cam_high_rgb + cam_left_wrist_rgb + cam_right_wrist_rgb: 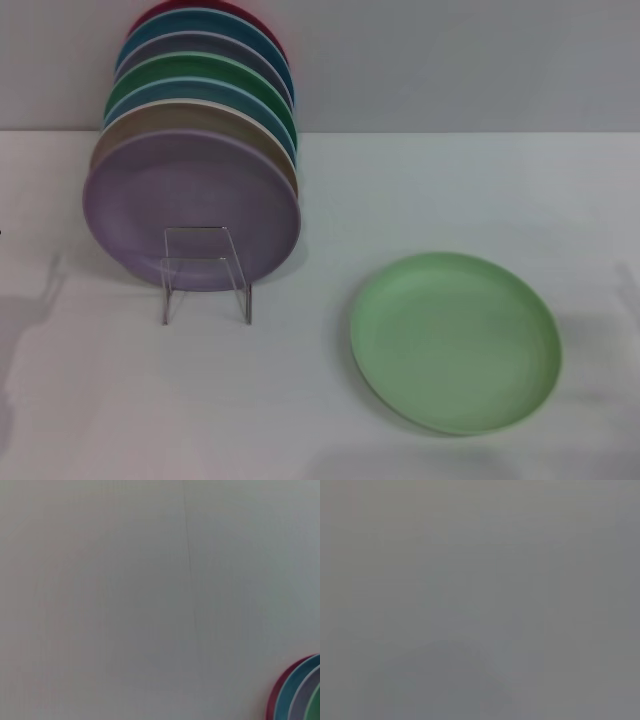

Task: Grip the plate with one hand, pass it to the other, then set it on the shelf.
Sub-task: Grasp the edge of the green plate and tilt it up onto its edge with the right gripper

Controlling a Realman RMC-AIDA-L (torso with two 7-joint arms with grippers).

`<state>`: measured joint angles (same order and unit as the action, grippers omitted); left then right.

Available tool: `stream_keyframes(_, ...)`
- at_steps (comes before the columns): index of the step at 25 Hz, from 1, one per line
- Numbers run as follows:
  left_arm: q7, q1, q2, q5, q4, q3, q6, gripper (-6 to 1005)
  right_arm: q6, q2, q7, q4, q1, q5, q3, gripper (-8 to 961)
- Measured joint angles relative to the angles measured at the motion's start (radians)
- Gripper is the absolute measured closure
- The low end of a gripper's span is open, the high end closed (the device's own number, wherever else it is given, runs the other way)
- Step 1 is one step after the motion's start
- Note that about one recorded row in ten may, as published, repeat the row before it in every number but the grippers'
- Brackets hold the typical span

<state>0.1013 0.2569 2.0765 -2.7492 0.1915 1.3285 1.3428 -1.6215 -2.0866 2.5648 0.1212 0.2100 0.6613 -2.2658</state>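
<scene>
The light pastel-green plate (455,342) lies flat on the white table at the front right in the head view. The clear plate rack (206,272) stands at the left with several plates standing in it; its thin front loops show before the lilac plate (190,207). Neither gripper shows in any view. The left wrist view shows a pale wall and the rims of the stacked plates (295,692) at one corner. The right wrist view shows only a plain grey surface.
Behind the lilac plate stand a tan plate, a darker green plate (200,80), blue ones and a red one at the back. The white table (320,420) runs to a grey wall behind.
</scene>
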Motion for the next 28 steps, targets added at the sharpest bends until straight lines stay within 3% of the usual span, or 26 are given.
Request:
stream_keyframes(9,0.0,0.005,0.0,0.0,-0.002,0.0,-0.001,153,0.047,0.008,-0.062,0.067,0.039,0.012,0.024,129)
stream_keyframes(10,0.0,0.005,0.0,0.0,-0.002,0.0,-0.001,153,0.161,0.009,-0.182,0.177,0.039,0.063,0.051,129)
stream_keyframes(11,0.0,0.005,0.0,0.0,-0.002,0.0,-0.001,153,0.161,0.009,-0.182,0.177,0.039,0.063,0.051,129)
stream_keyframes(12,0.0,0.008,0.0,0.001,-0.003,0.0,-0.001,153,0.315,0.009,-0.314,0.338,0.033,0.153,0.086,130)
stream_keyframes(13,0.0,0.008,0.0,0.001,-0.003,0.0,-0.001,153,0.315,0.009,-0.314,0.338,0.033,0.153,0.086,130)
stream_keyframes(14,0.0,0.012,0.001,0.0,-0.003,0.0,-0.001,153,0.386,0.009,-0.377,0.426,0.029,0.201,0.11,130)
stream_keyframes(16,0.0,0.018,0.0,0.0,-0.004,0.0,-0.002,153,0.553,0.009,-0.573,0.631,0.022,0.353,0.174,131)
stream_keyframes(17,0.0,0.023,0.0,0.0,-0.004,0.0,-0.003,153,0.658,0.013,-0.812,0.815,0.023,0.526,0.227,131)
stream_keyframes(18,0.0,0.023,0.0,0.0,-0.004,0.0,-0.003,153,0.658,0.013,-0.812,0.815,0.023,0.526,0.227,131)
stream_keyframes(21,0.0,0.031,0.0,0.0,-0.004,0.0,-0.012,154,0.715,0.019,-1.24,1.041,0.05,0.913,0.261,132)
stream_keyframes(22,0.0,0.034,0.0,-0.001,-0.002,0.0,-0.018,154,0.681,0.017,-1.5,1.17,0.08,1.192,0.274,132)
stream_keyframes(23,0.0,0.035,0.0,0.0,-0.001,0.0,-0.023,154,0.681,0.017,-1.5,1.17,0.08,1.192,0.274,132)
stream_keyframes(26,0.0,0.044,0.0,0.001,-0.001,0.0,-0.031,154,0.568,0.015,-1.732,1.283,0.123,1.498,0.304,133)
stream_keyframes(27,0.0,0.047,0.0,0.001,-0.001,0.0,-0.032,154,0.476,0.017,-1.835,1.316,0.152,1.614,0.304,133)
stream_keyframes(28,0.0,0.048,0.0,0.001,0.0,0.0,-0.033,154,0.435,0.02,-1.88,1.322,0.166,1.646,0.297,136)
